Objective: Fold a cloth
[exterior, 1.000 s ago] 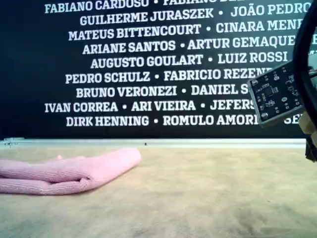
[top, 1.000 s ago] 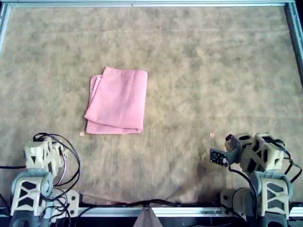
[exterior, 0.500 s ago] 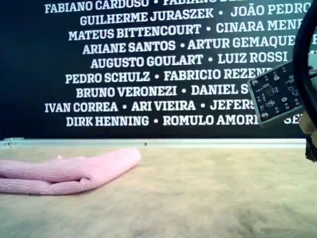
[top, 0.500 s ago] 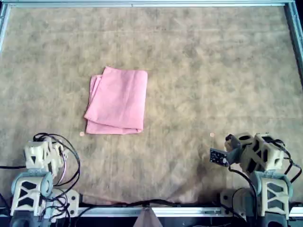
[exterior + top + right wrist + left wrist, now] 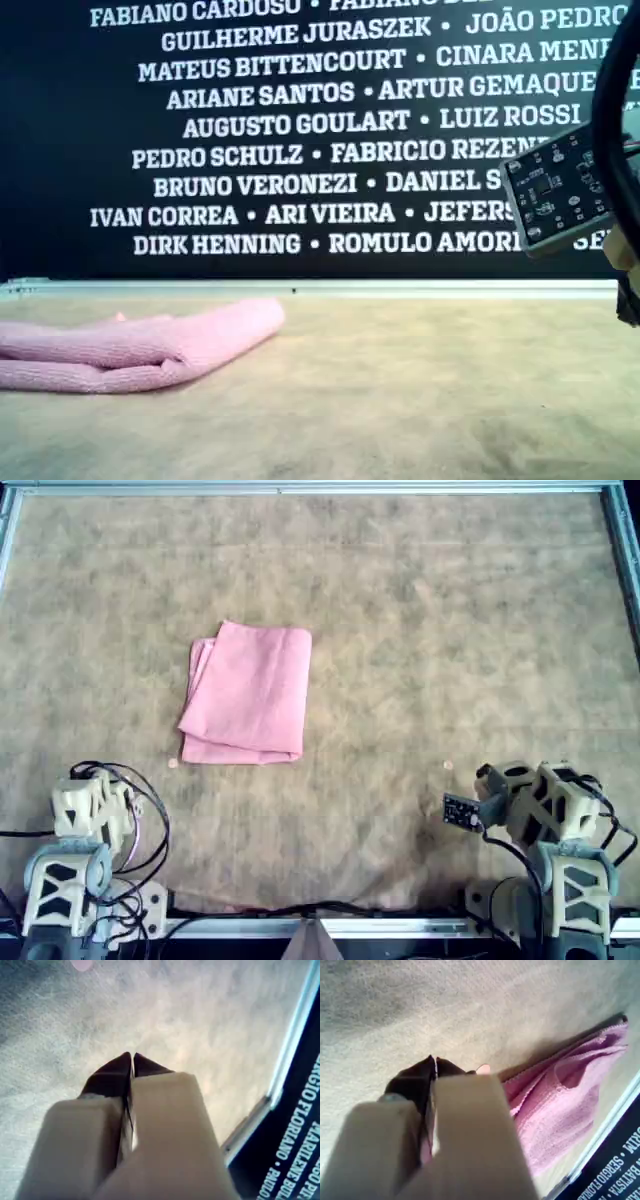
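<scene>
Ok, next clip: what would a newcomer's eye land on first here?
The pink cloth, already folded into a small stack, lies alone on the brown table covering, toward the overhead view's left. Both arms sit parked at the near edge; my first gripper and my second gripper have their jaws shut on nothing. A black wall of white names fills the exterior view.

Brown mottled fabric table covering (image 5: 450, 630) lies bare over most of its spread; only obstacle on it is the folded pink fabric cloth (image 5: 248, 692), low and flat, left of centre in the overhead view; open room on every side of it; grey metal frame rail (image 5: 300, 489) bounds the far edge, black lettered banner (image 5: 300, 130) rises behind it; small dark circuit board (image 5: 556, 188) hangs at the exterior view's right, well apart from the cloth.
</scene>
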